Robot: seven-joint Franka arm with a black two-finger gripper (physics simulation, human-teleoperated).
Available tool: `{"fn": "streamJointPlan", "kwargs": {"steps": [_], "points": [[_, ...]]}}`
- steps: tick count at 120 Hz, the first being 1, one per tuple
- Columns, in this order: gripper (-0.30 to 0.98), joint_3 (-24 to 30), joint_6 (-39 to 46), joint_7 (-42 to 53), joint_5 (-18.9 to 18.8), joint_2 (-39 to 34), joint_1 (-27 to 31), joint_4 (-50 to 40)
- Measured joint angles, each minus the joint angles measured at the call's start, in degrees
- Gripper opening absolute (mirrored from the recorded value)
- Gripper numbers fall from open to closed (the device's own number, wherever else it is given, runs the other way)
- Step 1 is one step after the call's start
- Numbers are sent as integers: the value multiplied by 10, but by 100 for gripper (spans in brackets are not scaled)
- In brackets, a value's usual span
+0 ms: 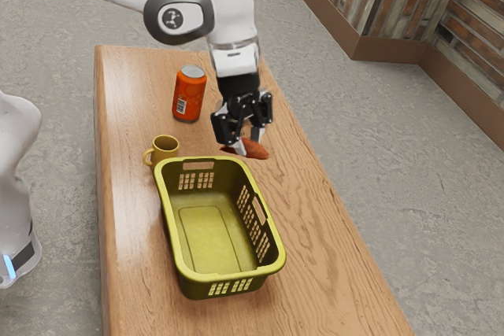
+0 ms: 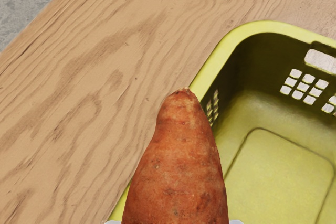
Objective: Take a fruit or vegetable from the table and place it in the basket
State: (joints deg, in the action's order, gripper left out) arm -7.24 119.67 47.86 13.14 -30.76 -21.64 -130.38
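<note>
My gripper [image 1: 248, 142] is at the far end of the basket in the exterior view, pointing down and shut on a reddish-brown sweet potato [image 1: 256, 149]. The basket [image 1: 277, 254] is olive-yellow with slotted walls, and its floor is bare. In the wrist view the sweet potato [image 2: 178, 166] juts out from the lower edge, its narrow tip overlapping the rim of the basket [image 2: 226, 45]. Pale fingertips [image 2: 236, 222] show at either side of its thick part. The hand hides some of the sweet potato in the exterior view.
A yellow mug [image 1: 165, 148] stands close to the basket's far-left corner in the exterior view. Behind it is an upright orange can [image 1: 190, 94]. The wooden table [image 1: 323, 234] has its long edge on the exterior view's right, past the basket.
</note>
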Motion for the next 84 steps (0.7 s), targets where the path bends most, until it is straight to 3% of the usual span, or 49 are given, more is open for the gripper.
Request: {"fn": "streamJointPlan", "kwargs": {"steps": [14, 66, 84], "points": [[18, 6, -1, -35, 0, -38, -3, -47], [18, 18, 1, -123, 19, 4, -28, -59], [50, 19, -3, -138, 29, 8, -20, -57]]}}
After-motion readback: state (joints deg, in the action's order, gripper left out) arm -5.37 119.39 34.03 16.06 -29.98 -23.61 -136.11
